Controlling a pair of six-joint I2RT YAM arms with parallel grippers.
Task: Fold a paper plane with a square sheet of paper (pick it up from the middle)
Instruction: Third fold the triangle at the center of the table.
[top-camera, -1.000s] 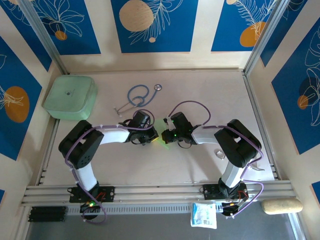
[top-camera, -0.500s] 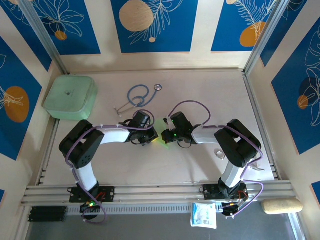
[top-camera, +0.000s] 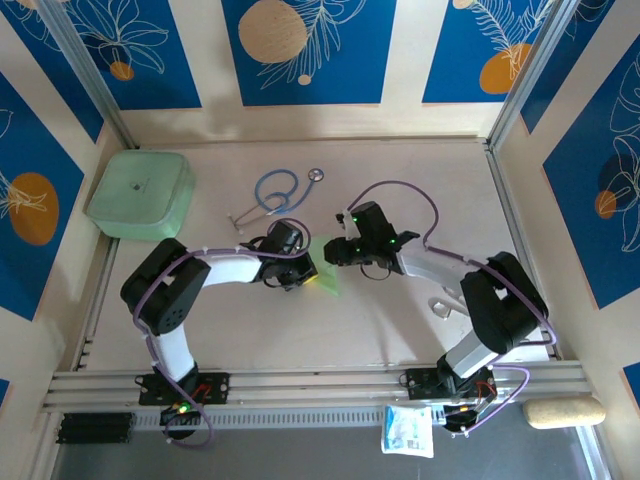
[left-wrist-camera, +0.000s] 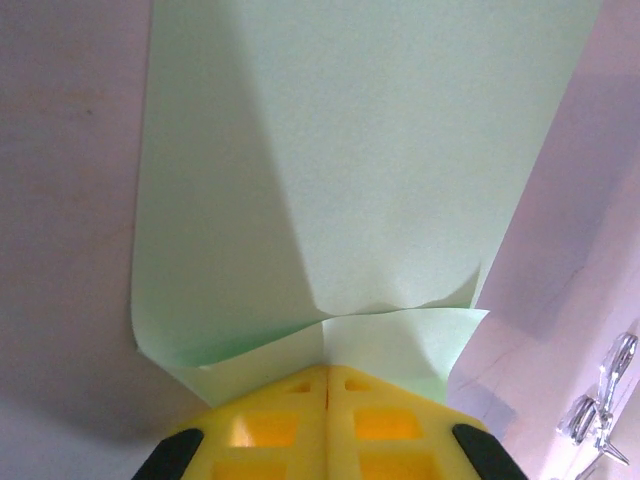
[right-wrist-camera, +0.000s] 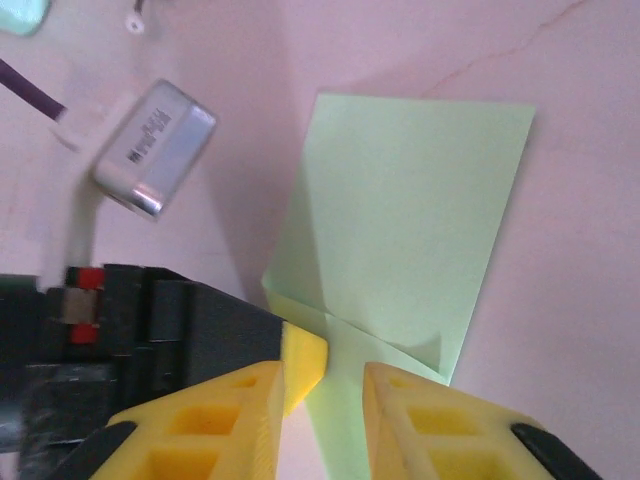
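The square sheet of paper (top-camera: 324, 268) is pale green and partly folded, lying on the table between the two arms. In the left wrist view the sheet (left-wrist-camera: 400, 150) stretches away from my left gripper (left-wrist-camera: 328, 372), whose yellow fingers are pressed together on its near folded edge. From above, my left gripper (top-camera: 304, 269) sits at the sheet's left side. My right gripper (top-camera: 336, 256) hovers at the sheet's right side. Its yellow fingers (right-wrist-camera: 235, 415) stand apart around my right gripper's gap (right-wrist-camera: 322, 388), with the paper (right-wrist-camera: 410, 200) below and beyond them, not pinched. No finished paper plane is in view.
A blue stethoscope (top-camera: 276, 190) lies behind the arms. A thick mint-green box (top-camera: 141, 193) sits at the back left. A small metal object (top-camera: 440, 304) rests beside the right arm and appears as a metal piece (left-wrist-camera: 600, 400) at the left wrist view's lower right.
My right arm has drawn back up and to the right, away from the left gripper. More of the green sheet now shows between them. The left arm has barely moved.
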